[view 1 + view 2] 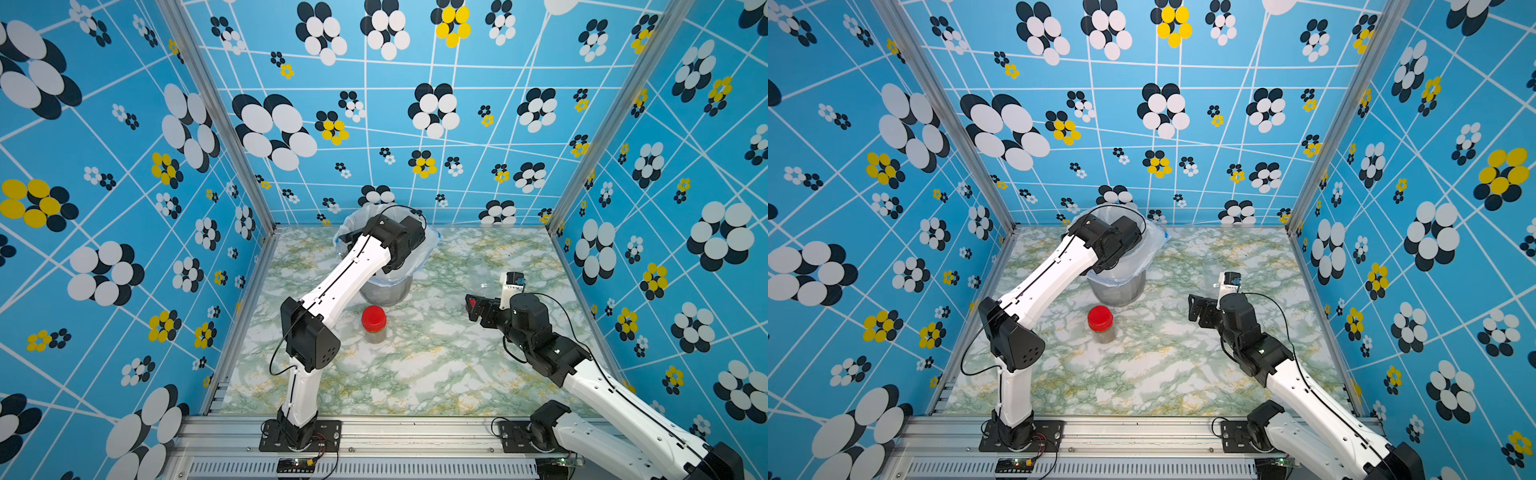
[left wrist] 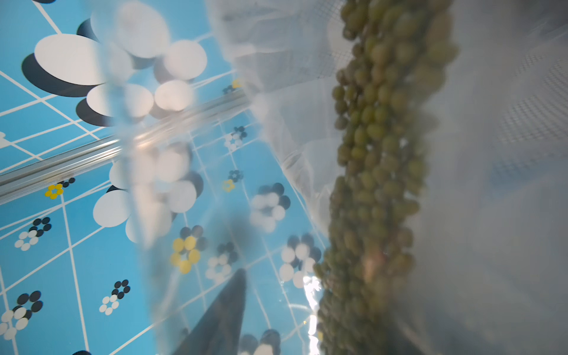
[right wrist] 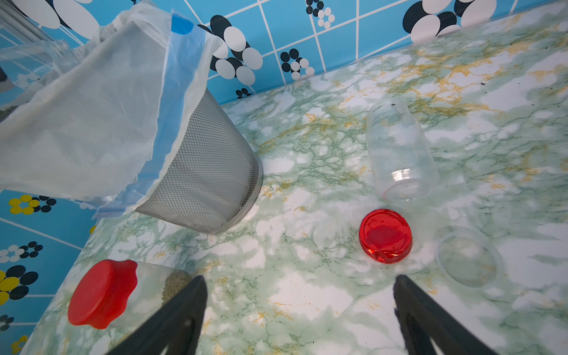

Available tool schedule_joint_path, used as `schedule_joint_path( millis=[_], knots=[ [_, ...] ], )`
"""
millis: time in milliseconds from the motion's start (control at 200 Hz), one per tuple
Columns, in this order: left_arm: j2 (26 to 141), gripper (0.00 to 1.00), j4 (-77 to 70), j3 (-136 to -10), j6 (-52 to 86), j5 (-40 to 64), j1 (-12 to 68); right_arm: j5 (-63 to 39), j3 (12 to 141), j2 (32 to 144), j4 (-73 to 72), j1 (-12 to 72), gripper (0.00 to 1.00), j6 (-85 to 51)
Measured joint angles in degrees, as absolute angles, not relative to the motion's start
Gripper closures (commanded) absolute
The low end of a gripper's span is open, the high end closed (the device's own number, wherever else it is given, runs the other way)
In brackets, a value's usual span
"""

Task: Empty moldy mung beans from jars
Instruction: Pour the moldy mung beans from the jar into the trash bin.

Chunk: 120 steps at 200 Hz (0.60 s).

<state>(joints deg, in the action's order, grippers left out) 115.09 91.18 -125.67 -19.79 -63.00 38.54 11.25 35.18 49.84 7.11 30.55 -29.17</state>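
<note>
My left gripper is shut on a clear lidless jar held tipped over the bin. Olive-green mung beans lie in a band along the jar's wall. One dark finger shows through the plastic. In both top views the left wrist hides the gripper and jar. A red-lidded jar with beans inside stands in front of the bin. My right gripper hangs open over bare table.
The grey mesh bin with a white bag stands at the back middle. Ahead of the right gripper are an empty clear jar, a loose red lid and a clear round disc.
</note>
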Motion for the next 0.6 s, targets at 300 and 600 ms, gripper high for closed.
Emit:
schedule_joint_path(
  millis=[300, 600],
  knots=[
    [116.9, 0.58, 87.2, -124.8, -24.7, -69.4, 40.9, 11.2, 35.2, 49.8, 7.1, 30.5, 0.03, -29.3],
    [116.1, 0.58, 82.7, -124.6, -28.8, -71.7, 40.9, 11.0, 35.2, 49.5, 7.1, 30.5, 0.03, -29.4]
  ],
)
